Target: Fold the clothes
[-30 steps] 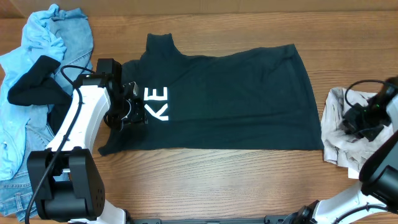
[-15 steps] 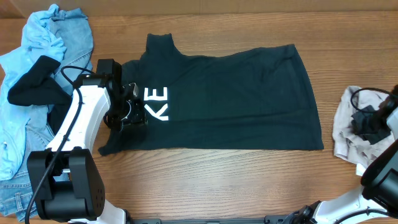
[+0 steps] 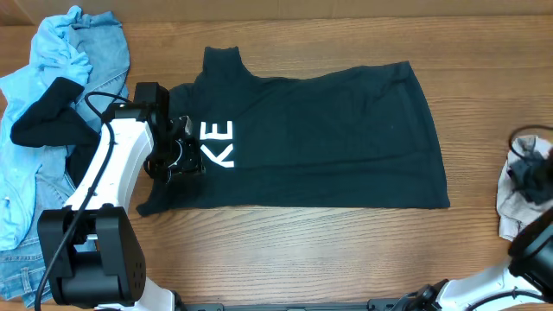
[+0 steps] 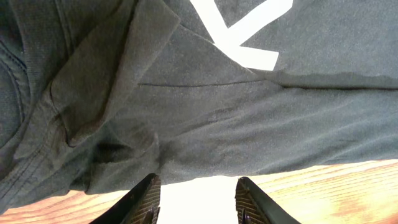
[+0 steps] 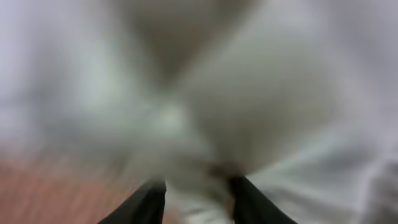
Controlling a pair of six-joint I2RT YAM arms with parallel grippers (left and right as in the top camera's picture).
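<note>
A dark T-shirt (image 3: 328, 138) with white letters lies spread flat on the wooden table, neck to the left. My left gripper (image 3: 177, 160) is open and hovers over the shirt's left sleeve near its lower edge. In the left wrist view the open fingers (image 4: 198, 202) frame the bare table just beyond the rumpled shirt hem (image 4: 124, 143). My right gripper (image 3: 527, 168) is at the far right edge, opening on a pale crumpled cloth (image 3: 511, 203). The right wrist view is blurred, with the cloth (image 5: 249, 93) bunched between the fingers (image 5: 198, 199).
A heap of light blue denim clothes (image 3: 52, 60) with a black garment (image 3: 47, 117) on top lies at the far left. The left arm's cable loops above it. Bare wood (image 3: 302, 250) runs along the front.
The right gripper has moved right toward the table's edge, dragging the pale cloth with it away from the shirt. The left arm and the shirt have not moved.
</note>
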